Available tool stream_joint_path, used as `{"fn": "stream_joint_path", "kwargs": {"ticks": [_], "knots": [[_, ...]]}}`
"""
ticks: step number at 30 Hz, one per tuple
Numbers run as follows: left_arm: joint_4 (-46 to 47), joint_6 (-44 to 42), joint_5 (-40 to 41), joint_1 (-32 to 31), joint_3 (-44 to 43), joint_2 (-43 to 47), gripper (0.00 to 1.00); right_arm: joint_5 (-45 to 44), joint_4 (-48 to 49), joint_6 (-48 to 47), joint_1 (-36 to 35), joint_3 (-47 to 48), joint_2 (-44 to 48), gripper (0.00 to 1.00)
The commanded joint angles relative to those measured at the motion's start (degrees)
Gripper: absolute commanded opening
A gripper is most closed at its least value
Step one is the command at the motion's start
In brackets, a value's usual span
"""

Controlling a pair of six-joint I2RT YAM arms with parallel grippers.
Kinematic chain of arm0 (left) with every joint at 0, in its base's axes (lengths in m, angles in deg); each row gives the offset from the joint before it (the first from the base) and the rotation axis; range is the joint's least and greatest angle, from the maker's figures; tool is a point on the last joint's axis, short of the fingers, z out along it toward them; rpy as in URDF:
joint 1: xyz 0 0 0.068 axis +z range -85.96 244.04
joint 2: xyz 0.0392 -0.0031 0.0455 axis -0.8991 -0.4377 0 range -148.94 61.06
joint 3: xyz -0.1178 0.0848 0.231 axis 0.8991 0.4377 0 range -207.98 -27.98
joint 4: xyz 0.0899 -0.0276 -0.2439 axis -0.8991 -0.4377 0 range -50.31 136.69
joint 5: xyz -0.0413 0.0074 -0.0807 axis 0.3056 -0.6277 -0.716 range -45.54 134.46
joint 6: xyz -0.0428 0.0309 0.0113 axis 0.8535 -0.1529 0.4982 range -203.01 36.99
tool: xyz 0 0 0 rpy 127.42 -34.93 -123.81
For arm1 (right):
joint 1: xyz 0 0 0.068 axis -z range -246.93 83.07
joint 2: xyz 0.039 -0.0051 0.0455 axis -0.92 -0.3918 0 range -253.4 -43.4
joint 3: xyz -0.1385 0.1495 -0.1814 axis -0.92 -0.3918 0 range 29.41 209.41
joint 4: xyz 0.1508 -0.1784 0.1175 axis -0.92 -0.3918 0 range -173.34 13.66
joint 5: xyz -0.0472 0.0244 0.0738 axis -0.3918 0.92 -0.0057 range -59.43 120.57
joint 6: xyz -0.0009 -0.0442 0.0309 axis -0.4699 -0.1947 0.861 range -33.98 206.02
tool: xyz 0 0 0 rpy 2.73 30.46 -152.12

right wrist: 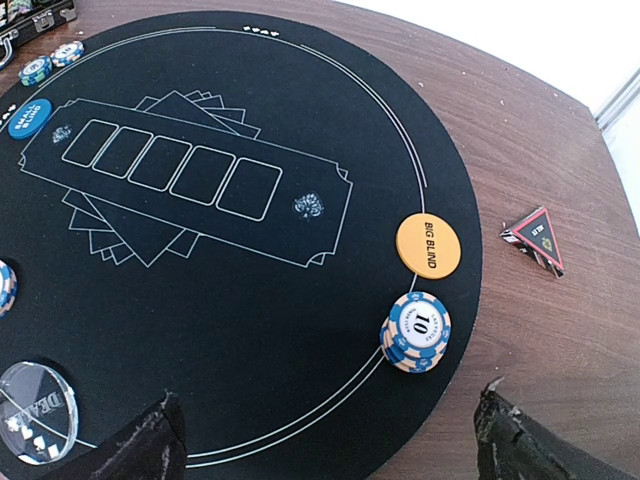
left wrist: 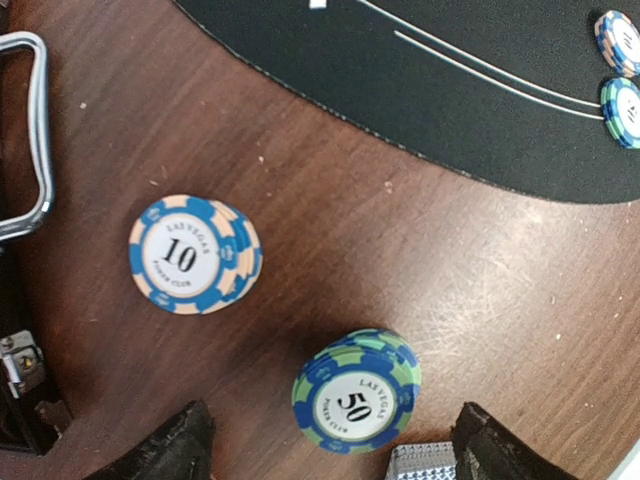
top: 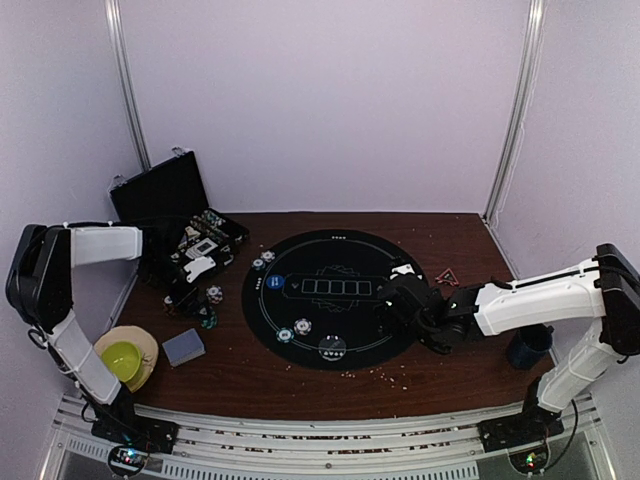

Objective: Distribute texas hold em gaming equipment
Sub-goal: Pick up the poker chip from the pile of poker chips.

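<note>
A stack of green-and-blue "50" poker chips [left wrist: 356,392] stands on the wooden table. My left gripper [left wrist: 335,455] is open, its fingers wide on either side of the stack and clear of it. A short stack of blue-and-cream "10" chips [left wrist: 195,254] lies to its upper left. A corner of the grey-blue card deck [left wrist: 420,462] shows by the right finger. My right gripper [right wrist: 330,450] hangs open over the black round mat [right wrist: 250,300], holding nothing. On the mat sit another "10" chip stack [right wrist: 416,330], an orange "BIG BLIND" disc [right wrist: 429,245], a blue disc [right wrist: 29,118] and a clear dealer button [right wrist: 37,410].
The open black case [top: 175,215] stands at the back left, its metal handle [left wrist: 30,130] near the chips. A green bowl [top: 122,358] sits front left, the card deck [top: 183,347] beside it. A dark blue mug [top: 528,347] and a red triangular piece [right wrist: 535,238] lie right of the mat.
</note>
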Motion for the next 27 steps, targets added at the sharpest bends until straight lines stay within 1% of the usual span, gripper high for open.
{"fn": "stream_joint_path", "kwargs": {"ticks": [1, 13, 18, 27], "knots": [[-0.5, -1.3, -2.3, -0.5, 0.2, -1.0, 0.85, -1.2, -0.2, 0.3, -0.5, 0.8, 0.1, 1.00], [0.4, -0.9, -1.6, -1.2, 0.3, -3.6, 0.81, -1.4, -0.3, 0.4, -0.5, 0.9, 0.0, 1.00], [1.2, -0.4, -1.9, -1.2, -0.1, -4.1, 0.77, -1.3, -0.3, 0.3, -0.5, 0.9, 0.0, 1.00], [1.4, -0.3, -1.8, -1.3, -0.4, -4.4, 0.65, -1.4, -0.3, 0.3, -0.6, 1.0, -0.1, 1.00]]}}
